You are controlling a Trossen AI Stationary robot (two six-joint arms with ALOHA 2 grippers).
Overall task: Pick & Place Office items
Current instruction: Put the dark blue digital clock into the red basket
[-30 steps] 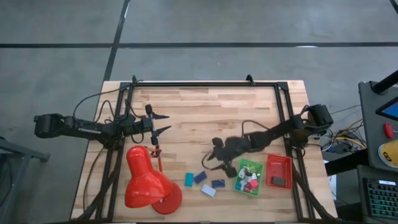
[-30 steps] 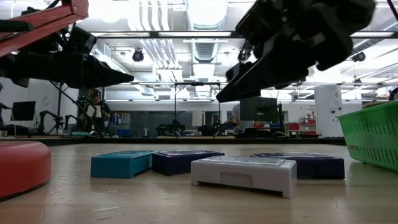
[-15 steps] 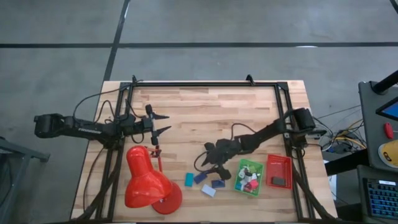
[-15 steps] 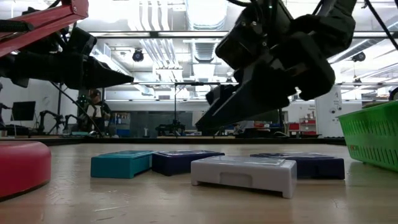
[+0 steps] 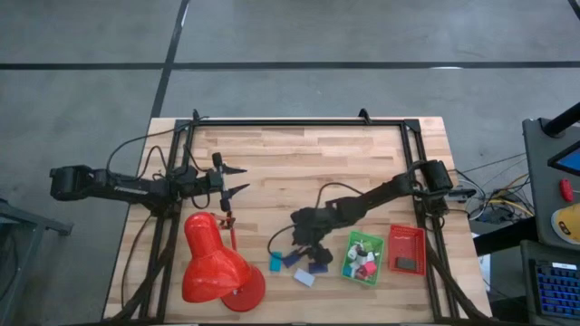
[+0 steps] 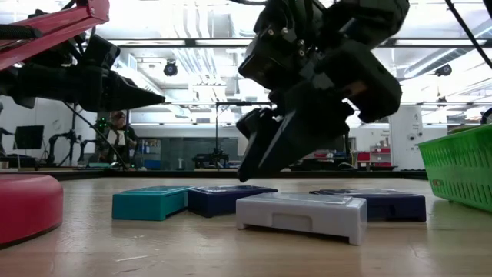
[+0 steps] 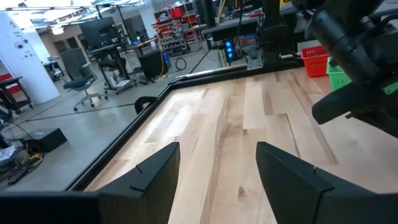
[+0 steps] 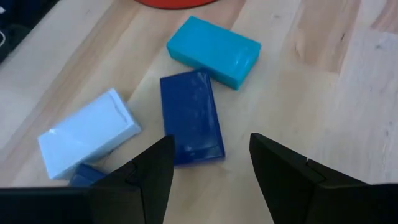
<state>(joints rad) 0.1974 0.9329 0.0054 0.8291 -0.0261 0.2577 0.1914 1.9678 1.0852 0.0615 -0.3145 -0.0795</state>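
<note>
A: Looking at the right end effector (image 5: 283, 244) first. Hanging low over a cluster of small blocks near the front of the worktop (image 5: 299, 154), with fingers apart and gripping nothing.

B: Agreeing. Pointing at a slant down at the dark blue block (image 8: 191, 124), a flat glossy rectangle with rounded edges, but not touching it.

A: Lying just beside that, touching at a corner: the teal block (image 8: 214, 51), the same slab shape, looking smooth and a little shiny.

B: Also sitting close on the other side: the white block (image 8: 87, 140), thicker and paler, with a second dark blue block (image 5: 318, 267) peeking out from under its end in the right wrist view.

A: Resting on bare pale wood planks, all four.

B: Standing right of them: the green tray (image 5: 349, 263), a mesh-walled basket holding a heap of tiny pink, white and red pieces. Beyond it, the red tray (image 5: 406, 237), holding one dark piece.

A: Crowding the left side: the red lamp (image 5: 213, 263), with its cone shade and round base near the teal block.

B: Waiting behind the lamp: the left end effector (image 5: 237, 178), with fingers spread and holding nothing.
</note>
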